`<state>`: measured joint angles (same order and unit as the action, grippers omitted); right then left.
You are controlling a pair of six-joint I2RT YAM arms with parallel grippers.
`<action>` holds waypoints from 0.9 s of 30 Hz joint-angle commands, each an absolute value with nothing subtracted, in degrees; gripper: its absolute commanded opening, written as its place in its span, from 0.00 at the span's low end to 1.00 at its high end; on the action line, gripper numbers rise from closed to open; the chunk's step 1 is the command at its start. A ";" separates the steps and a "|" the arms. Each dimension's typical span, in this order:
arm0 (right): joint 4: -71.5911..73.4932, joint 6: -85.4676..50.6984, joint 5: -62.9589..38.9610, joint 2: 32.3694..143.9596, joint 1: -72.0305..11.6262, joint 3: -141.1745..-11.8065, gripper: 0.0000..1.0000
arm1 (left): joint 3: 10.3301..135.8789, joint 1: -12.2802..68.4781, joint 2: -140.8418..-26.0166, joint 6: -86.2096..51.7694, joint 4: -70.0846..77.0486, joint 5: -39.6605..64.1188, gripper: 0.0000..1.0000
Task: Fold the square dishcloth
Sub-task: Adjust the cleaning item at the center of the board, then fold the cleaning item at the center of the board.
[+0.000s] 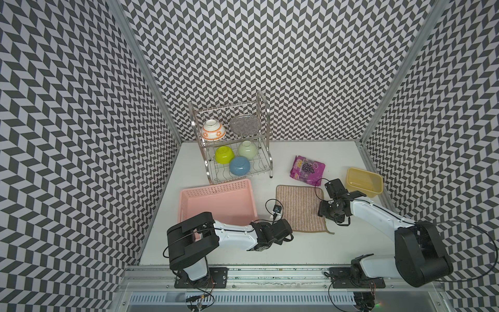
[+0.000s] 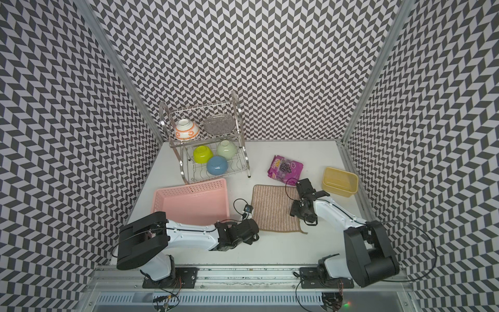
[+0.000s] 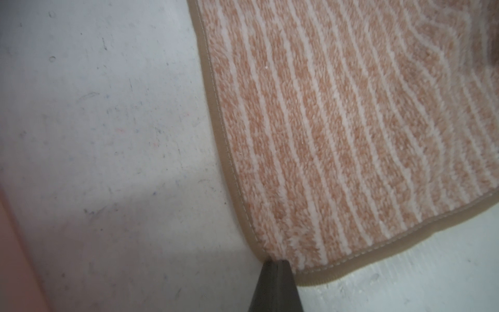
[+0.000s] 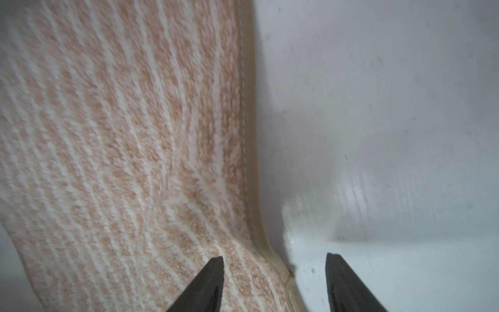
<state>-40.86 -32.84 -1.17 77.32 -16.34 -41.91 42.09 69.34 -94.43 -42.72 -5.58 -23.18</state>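
The square dishcloth point(image 1: 299, 205) point(image 2: 272, 208) lies flat on the white table, tan with pale stripes and darker edging, its small loop point(image 1: 331, 231) at the near right corner. My left gripper point(image 1: 291, 231) point(image 2: 256, 230) is at the near left corner. In the left wrist view its fingertips point(image 3: 276, 266) are pressed together on that corner of the dishcloth point(image 3: 337, 129). My right gripper point(image 1: 323, 213) point(image 2: 294, 211) stands open across the cloth's right edge. In the right wrist view, the gripper point(image 4: 274, 258) has one finger over the dishcloth point(image 4: 121, 140) and one over bare table.
A pink basket point(image 1: 186, 205) sits left of the cloth, close to my left arm. Behind it stands a metal dish rack point(image 1: 266, 140) with bowls. A purple snack bag point(image 1: 307, 167) and a yellow tub point(image 1: 364, 179) lie beyond the cloth's far right corner.
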 commanded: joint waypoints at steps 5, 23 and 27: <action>-49.58 -36.85 -3.59 73.04 -16.13 -40.39 0.67 | 40.86 69.15 -92.58 -42.29 -6.48 -23.69 0.00; -42.20 -46.92 -14.27 66.99 -15.56 -30.42 0.65 | 39.13 69.18 -91.04 -42.93 -5.58 -23.10 0.00; -42.56 -46.76 -11.65 66.87 -15.22 -30.21 0.63 | 39.16 69.20 -91.12 -43.07 -5.80 -22.96 0.00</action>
